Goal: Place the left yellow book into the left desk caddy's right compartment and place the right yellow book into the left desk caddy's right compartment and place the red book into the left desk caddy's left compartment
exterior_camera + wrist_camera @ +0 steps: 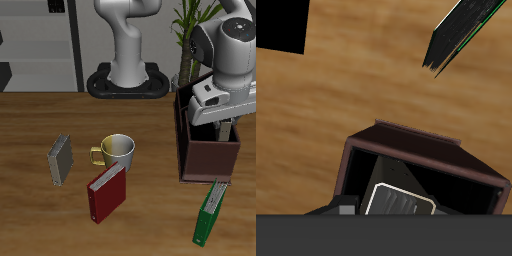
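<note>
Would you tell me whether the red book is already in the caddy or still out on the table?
Out. The red book lies on the table beside the mug, well apart from the caddy.

Below my fingers the left desk caddy (421, 150) has matt dark maroon walls, smooth and dull. Inside it a yellow book (402, 200) shows a flat grey cover with a pale edge. The counter (40, 215) around is streaked brown wood with a faint sheen. Beyond the caddy the green book (464, 32) looks smooth.
</note>
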